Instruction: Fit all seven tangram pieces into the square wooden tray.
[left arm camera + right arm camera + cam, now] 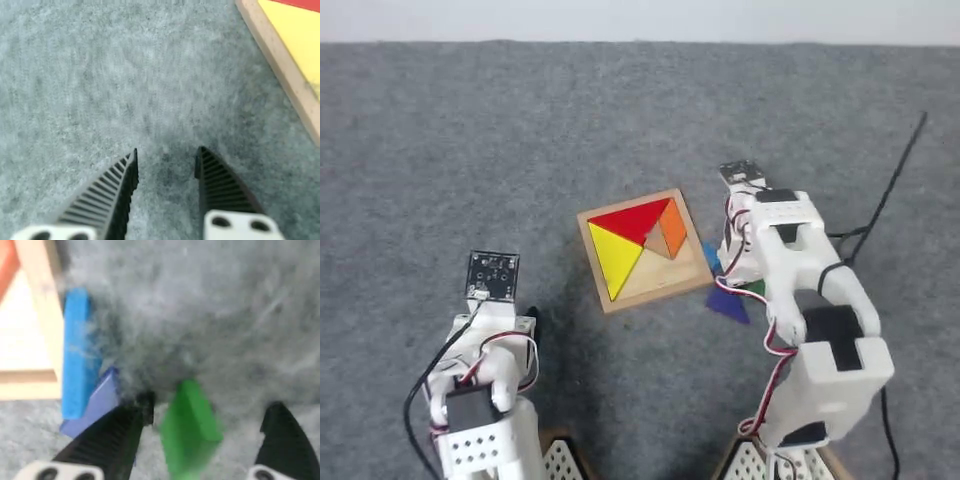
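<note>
The square wooden tray [593, 263] is being seen on the grey carpet [470, 130], turned a little askew. Inside the tray, a red triangle [635, 220], a yellow triangle [613, 255] and an orange piece [673, 232] are being held close together, and part of the tray's floor is being left bare. Just outside the tray, a blue piece [77, 355] is being rested along the rim, with a purple piece [97, 405] touching it. A green piece [190, 435] is being shown slightly farther from the tray, between the two fingers of the right gripper [210, 407], whose jaws are being held wide apart around it. Whether it is being touched cannot be told. The left gripper [167, 151] is being held over bare carpet near the tray's yellow side, its jaws apart and holding nothing.
</note>
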You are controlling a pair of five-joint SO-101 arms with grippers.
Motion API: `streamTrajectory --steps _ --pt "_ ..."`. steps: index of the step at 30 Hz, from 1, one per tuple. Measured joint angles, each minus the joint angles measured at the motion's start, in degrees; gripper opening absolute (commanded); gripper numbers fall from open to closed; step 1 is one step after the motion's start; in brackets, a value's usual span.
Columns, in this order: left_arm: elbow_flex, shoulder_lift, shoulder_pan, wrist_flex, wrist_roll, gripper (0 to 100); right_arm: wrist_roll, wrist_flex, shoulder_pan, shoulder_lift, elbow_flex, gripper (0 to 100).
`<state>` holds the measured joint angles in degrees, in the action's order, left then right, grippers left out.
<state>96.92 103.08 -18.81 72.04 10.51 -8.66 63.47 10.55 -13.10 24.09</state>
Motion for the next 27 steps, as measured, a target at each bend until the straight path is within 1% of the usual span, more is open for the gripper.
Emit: streamTrajectory --steps 1,3,8,11,19,23,27 --pt "0.00 0.00 0.00 0.00 0.00 19 0.26 0.00 0.00 0.00 0.00 35.6" --pt "0.00 0.00 0.00 0.00 0.00 19 0.53 0.00 0.00 0.00 0.00 30.7" --pt "0.00 0.00 0.00 0.00 0.00 19 0.62 1.49 -0.18 0.09 -0.09 12.2" --pt "0.00 0.00 0.00 0.00 0.00 19 0.62 2.37 -0.26 0.09 -0.97 6.9" --pt "0.00 0.00 0.00 0.00 0.00 19 0.62 2.73 -0.26 0.26 -0.97 5.4" --pt "0.00 0.00 0.00 0.00 0.00 19 2.29 2.90 -0.26 0.79 -0.88 5.4" --pt "0.00 0.00 0.00 0.00 0.00 19 3.25 6.68 0.44 4.40 -3.25 5.6"
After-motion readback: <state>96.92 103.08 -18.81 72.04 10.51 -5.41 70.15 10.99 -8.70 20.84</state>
